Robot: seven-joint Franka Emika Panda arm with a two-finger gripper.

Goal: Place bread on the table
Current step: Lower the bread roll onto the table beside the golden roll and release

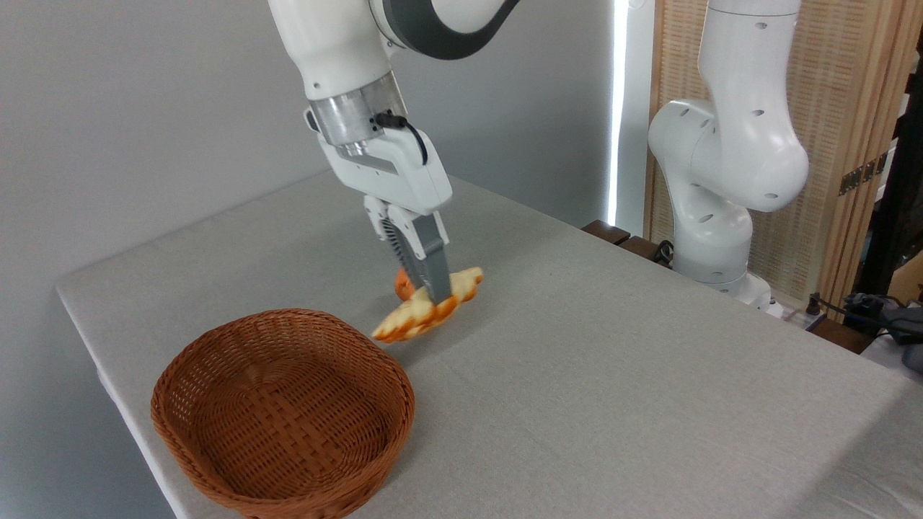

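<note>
The bread [411,318], a pale golden braided loaf with browner edges, hangs tilted just above the table [613,375], its lower end toward the basket. My gripper [431,294] is shut on the loaf near its middle, fingers pointing down. A small deeper-orange piece [403,284] shows just behind the fingers; whether it rests on the cloth I cannot tell.
An empty brown wicker basket [285,414] stands at the front left, just below and left of the loaf. The arm's white base [721,187] rises at the table's far right edge. Cables and clutter lie beyond the right edge.
</note>
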